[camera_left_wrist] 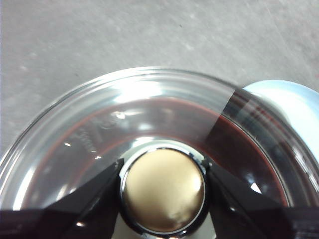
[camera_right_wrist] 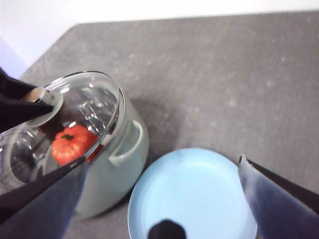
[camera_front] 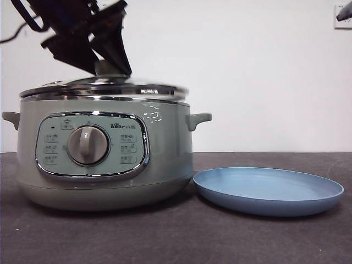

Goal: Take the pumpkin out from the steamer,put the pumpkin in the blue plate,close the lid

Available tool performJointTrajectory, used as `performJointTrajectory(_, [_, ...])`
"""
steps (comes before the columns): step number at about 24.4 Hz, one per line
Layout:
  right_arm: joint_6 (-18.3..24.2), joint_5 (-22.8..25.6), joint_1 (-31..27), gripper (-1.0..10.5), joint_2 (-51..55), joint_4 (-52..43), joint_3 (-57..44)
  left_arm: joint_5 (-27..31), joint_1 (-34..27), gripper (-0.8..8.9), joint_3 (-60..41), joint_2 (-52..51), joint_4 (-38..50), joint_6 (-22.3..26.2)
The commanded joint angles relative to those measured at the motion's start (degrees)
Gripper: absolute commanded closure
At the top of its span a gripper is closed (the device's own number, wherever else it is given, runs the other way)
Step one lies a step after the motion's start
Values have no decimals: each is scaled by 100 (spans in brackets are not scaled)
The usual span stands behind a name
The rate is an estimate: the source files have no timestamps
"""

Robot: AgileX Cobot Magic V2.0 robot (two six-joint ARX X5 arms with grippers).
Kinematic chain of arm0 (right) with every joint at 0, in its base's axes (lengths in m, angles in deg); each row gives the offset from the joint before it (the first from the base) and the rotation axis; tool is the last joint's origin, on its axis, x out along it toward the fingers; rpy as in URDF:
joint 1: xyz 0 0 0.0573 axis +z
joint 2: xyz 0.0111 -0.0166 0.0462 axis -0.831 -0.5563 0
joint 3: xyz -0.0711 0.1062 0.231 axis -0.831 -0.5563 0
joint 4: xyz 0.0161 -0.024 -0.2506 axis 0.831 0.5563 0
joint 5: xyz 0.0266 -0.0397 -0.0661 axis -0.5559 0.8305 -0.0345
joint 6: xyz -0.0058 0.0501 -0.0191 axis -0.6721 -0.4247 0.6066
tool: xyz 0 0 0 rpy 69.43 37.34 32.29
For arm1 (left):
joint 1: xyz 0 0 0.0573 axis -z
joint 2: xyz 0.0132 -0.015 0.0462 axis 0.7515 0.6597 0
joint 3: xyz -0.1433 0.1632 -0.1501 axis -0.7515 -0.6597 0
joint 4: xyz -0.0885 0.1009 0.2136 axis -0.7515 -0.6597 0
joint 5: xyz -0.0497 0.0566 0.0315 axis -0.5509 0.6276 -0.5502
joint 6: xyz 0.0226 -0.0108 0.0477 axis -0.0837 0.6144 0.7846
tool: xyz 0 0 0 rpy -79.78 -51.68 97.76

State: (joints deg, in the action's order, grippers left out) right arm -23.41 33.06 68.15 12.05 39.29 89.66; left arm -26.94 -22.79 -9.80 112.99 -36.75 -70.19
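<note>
Left end effector [camera_left_wrist: 163,191] pinches pale knob of chrome-rimmed glass lid [camera_front: 104,88], on the sage-green round steamer [camera_front: 104,159]. Orange-red pumpkin [camera_right_wrist: 74,143] sits inside. Right end effector [camera_right_wrist: 164,199], jaws spread, hovers over empty light-blue shallow plate [camera_right_wrist: 192,191] beside steamer.

A dark grey, faintly speckled table [camera_front: 165,236] carries two things. The steamer [camera_front: 104,159] stands on it with its control panel and dial facing the front view. The plate [camera_front: 268,190], light blue and shallow, lies flat on the table just beside the steamer, on the side of one small handle; whether rim and pot wall touch cannot be told.
</note>
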Motion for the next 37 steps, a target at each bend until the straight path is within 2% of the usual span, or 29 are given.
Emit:
performJointTrajectory(1, [-35,-170,162,446,-127,-302,24,142,-11,821,28,-566,105,68])
performJointTrajectory(9, [-114,-260,1134,445,-1279,-597,579,1008,-11,821,28,-1974,-323,70])
performJointTrajectory(14, [79,-256,1838,442,-2426,-442,1453,1858,-11,821,28,-2811,-726,72])
performJointTrajectory(18, [295,-234,2286,441,-3364,59,2376,2500,-11,821,28,-3303,-1064,74])
performJointTrajectory(21, [514,52,2621,431,-4111,669,3209,2914,-11,821,28,-3595,-1279,142])
performJointTrajectory(24, [874,581,2986,343,-4996,1294,4214,3346,-11,821,28,-3871,-1451,221])
performJointTrajectory(28, [1204,1384,3399,347,-5947,1408,4942,3399,-11,821,28,-3980,-1692,221])
performJointTrajectory(37, [1316,1414,3541,349,-6953,1060,4944,3390,-11,820,28,-3978,-1864,219])
